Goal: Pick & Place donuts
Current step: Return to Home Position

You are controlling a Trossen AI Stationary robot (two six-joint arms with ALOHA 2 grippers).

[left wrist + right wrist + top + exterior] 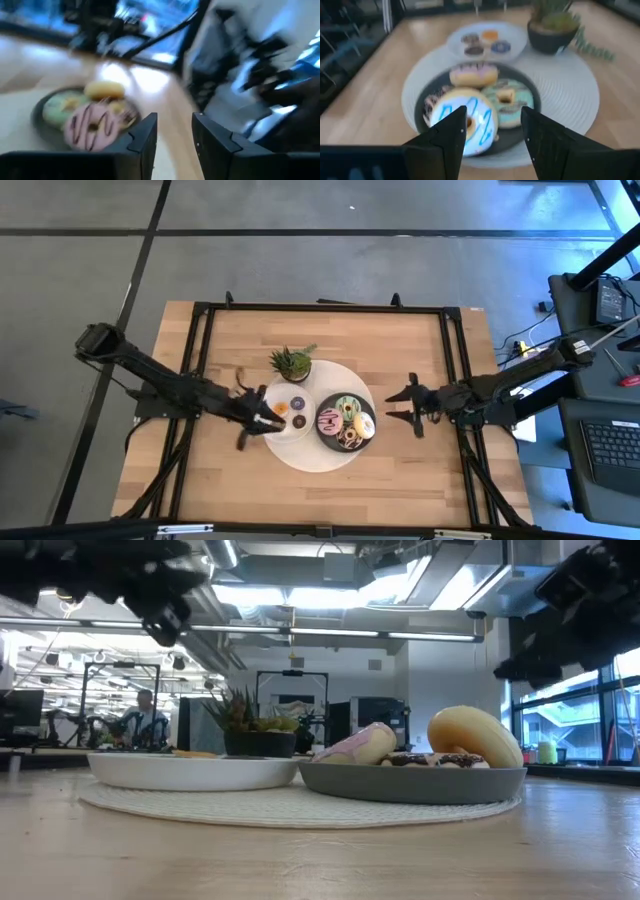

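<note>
Four mini donuts, orange (280,409), purple (297,402) and two brown (298,421), lie flat on the white plate (275,432). The larger donuts rest on the dark grey plate (420,117): a white one with blue stripes (462,120), a green one (507,102), a pink one (474,74) and a chocolate-sprinkled one (432,102). My left gripper (258,418) hovers open over the white plate's left rim, and nothing shows between its fingers (172,135). My right gripper (392,407) is open, right of the dark plate, pointing at it (492,130).
Both plates sit on a round white woven mat (320,458). A small potted green plant (292,363) stands at the mat's far edge, behind the white plate. Black frame rails (320,308) run along the table's far and side edges. Bare wood lies toward the near edge.
</note>
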